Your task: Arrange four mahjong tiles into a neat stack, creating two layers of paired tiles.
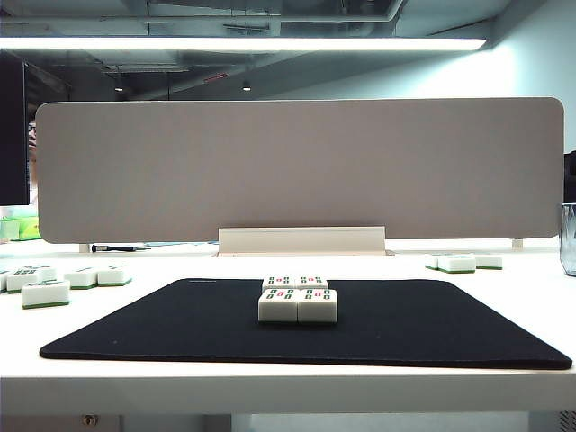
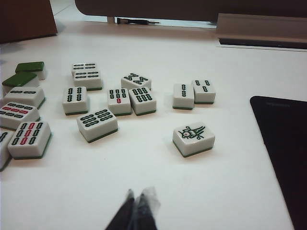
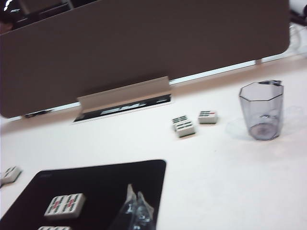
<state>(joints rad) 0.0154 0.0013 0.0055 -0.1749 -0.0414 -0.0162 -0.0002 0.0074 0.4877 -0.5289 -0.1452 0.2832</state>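
Your white surface [image 1: 288,387] carries a black rectangular mat [image 1: 180,324], likely there to mark the work area. At its centre the four white mahjong tiles with green backs [image 1: 298,298] lie in two pairs. The right end effector [image 3: 135,201], pressed together, hovers high up, away from them; the left end effector [image 2: 135,199], also pressed together, is well apart, in front of loose white-and-green tiles [image 2: 96,100].

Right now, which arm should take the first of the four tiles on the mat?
Right, probably. The right gripper, jaws shut, hangs high up, away from the black mat and the four mahjong tiles. The left gripper, also shut, hangs in front of loose tiles off the mat.
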